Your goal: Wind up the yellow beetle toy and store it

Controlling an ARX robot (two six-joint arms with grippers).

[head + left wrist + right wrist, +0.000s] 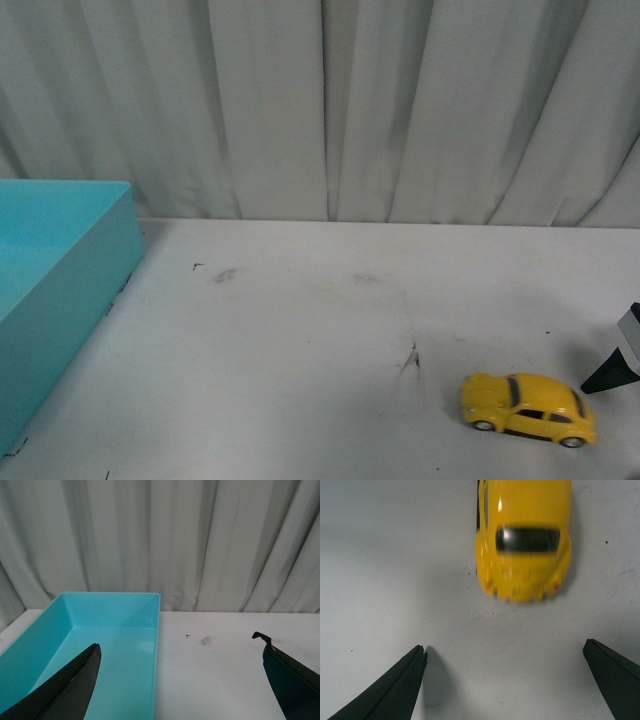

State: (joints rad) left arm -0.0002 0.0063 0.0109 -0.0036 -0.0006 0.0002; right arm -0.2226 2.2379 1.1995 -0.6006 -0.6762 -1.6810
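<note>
Yellow beetle toy sits on the table, lower right of the front frame, long axis roughly left-right, tail toward my right pincer. That pincer gapes wide, empty, and is the nearer one.

Light is even, soft and fairly bright, with a cool cast in all views. Shadows are faint; a soft one lies under the yellow beetle toy on the table. Right wrist view: toy blurred, perhaps too close for focus, small glints on its paint.
</note>
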